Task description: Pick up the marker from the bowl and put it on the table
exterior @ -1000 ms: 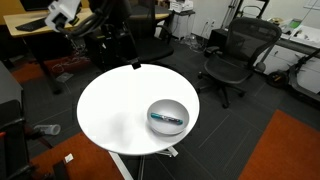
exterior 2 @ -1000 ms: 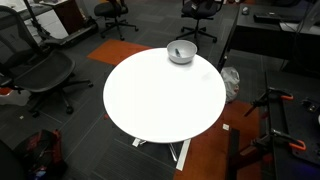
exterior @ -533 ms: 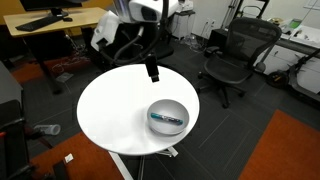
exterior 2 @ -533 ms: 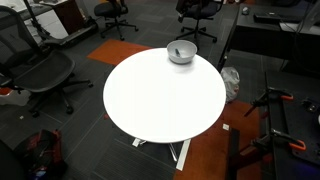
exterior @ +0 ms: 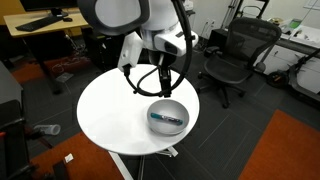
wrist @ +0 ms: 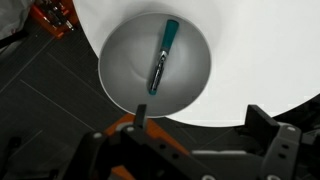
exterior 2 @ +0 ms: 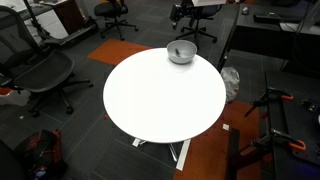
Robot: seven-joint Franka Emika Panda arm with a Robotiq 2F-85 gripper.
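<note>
— What does your arm look like?
— Above the pincer (wrist: 185,135), your arm (exterior: 120,12) has rounded white shells; black cables (exterior: 134,76) loop beside it.
— And the pincer itself?
— Dark grey fingers (wrist: 268,128), an orange part (wrist: 135,127) near them.

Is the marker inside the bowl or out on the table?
Inside. In the wrist view the marker lies flat on the bottom of the bowl, well within its rim.
</note>
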